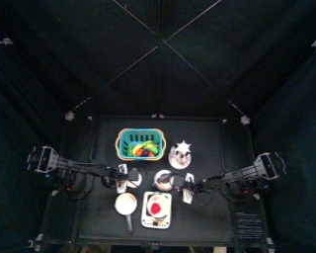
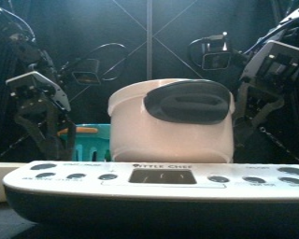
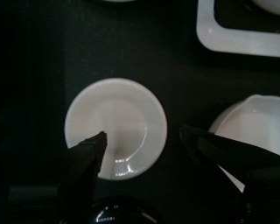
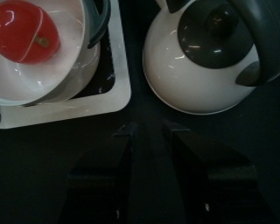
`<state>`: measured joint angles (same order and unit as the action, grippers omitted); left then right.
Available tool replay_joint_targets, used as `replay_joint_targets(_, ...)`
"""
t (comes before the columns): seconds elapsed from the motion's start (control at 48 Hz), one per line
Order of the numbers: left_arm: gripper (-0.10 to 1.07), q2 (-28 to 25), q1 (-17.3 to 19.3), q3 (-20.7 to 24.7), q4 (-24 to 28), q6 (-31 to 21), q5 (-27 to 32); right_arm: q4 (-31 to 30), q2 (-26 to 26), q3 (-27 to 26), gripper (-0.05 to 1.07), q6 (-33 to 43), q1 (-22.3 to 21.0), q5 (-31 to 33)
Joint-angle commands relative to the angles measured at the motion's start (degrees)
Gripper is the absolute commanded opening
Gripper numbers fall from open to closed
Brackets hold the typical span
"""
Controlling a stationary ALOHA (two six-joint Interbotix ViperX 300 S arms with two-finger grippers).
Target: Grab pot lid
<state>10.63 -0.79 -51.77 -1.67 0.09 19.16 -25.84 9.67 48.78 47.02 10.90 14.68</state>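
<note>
Seen from above, the small black table (image 1: 82, 168) carries a cluster of toy kitchen things. The white kettle with a dark grey handle (image 1: 164, 179) sits near the table's centre, between the two arms. In the front view a white pot rises large on the white toy stove with a row of dark buttons (image 2: 152, 182). In the right wrist view the kettle (image 4: 206, 57) lies just past the jaw tips, its grey handle running across the top.

At 12 o'clock from the kettle stands a green plastic basket holding coloured toy food (image 1: 141, 145), and at about 1 o'clock a small white star-shaped piece (image 1: 184, 150). At 7 o'clock lies a white saucepan with a dark handle (image 1: 126, 205); at 6 o'clock the stove (image 1: 155, 210) bears a white pot with a red tomato inside (image 1: 155, 207), also seen in the right wrist view (image 4: 35, 35).

The left gripper (image 3: 166, 149) hovers at 9 o'clock of the kettle, jaws spread wide and empty, over a round white disc. The right gripper (image 4: 145, 133) hovers at 3 o'clock of the kettle, jaws nearly together with only a narrow gap, gripping nothing.
</note>
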Motion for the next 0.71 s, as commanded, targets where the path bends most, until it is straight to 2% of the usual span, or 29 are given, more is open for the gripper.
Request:
replay_joint_targets(0.0, 1.0, 2.7, -0.1, -0.4, -0.4, -0.1, 2.1, 0.1, 0.6, -0.4, 0.71, 0.0, 0.0, -0.2)
replay_joint_targets(0.271, 1.0, 9.1, -0.1, -3.4, -2.6, -0.4, 12.4, -0.1, 0.3, -0.4, 0.71, 0.0, -0.4, -0.4)
replay_joint_targets(0.438, 0.99, 13.2, 0.4, -4.7, -1.8, -2.0, 15.1, 0.1, 0.0, -0.4, 0.71, 0.0, -0.4, -0.4)
replay_joint_targets(0.688, 0.99, 17.3, 1.6, -10.0, 0.1, -6.0, 16.3, -0.1, 0.0, -0.6, 0.71, -0.1, -0.5, -0.4)
